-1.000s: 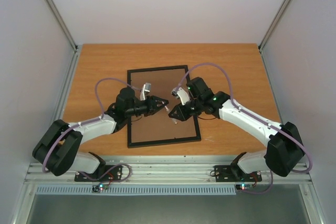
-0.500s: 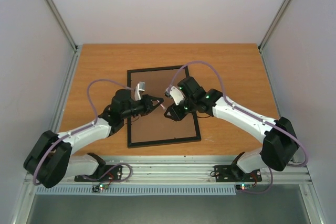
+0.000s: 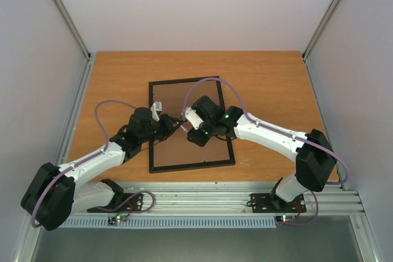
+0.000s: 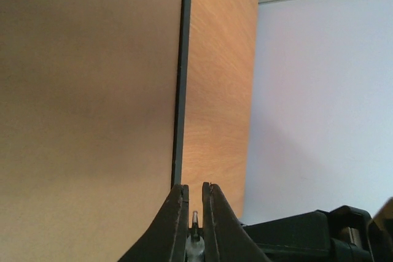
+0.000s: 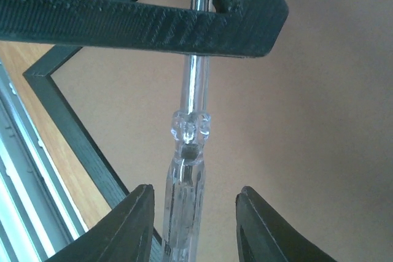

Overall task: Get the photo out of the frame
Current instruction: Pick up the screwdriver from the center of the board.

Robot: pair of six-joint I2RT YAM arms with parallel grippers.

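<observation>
left arm [image 3: 92, 157]: stretched forward and inward, low | left tool [image 4: 191, 186]: fingers [image 4: 177, 213] nearly together, only a slit between them | right arm [image 3: 270, 134]: reaching leftward toward centre, forearm low | right tool [image 5: 194, 189]: fingers [image 5: 136, 225] spread well apart | both tools: tips facing each other, very close

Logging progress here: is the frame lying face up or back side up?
Back side up. The frame lies flat on the table, its brown board facing the top camera; no photo is visible.
</observation>
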